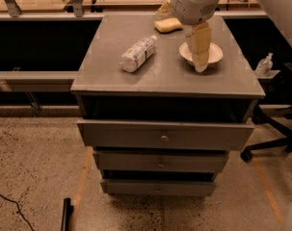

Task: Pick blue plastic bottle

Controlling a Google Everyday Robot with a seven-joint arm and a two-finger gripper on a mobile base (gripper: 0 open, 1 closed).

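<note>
The blue plastic bottle (138, 54) lies on its side on the grey cabinet top (160, 78), left of centre, with a whitish printed label and its cap toward the back right. My gripper (199, 49) hangs from the arm at the top of the view, over the near side of the white bowl (202, 55). It is to the right of the bottle and apart from it. Nothing shows in the gripper.
A yellow sponge (167, 25) lies at the back of the cabinet top. The cabinet has several drawers (165, 136) below. A small pump dispenser bottle (264, 65) stands on a ledge at the right. An office chair base (275, 134) is at the lower right.
</note>
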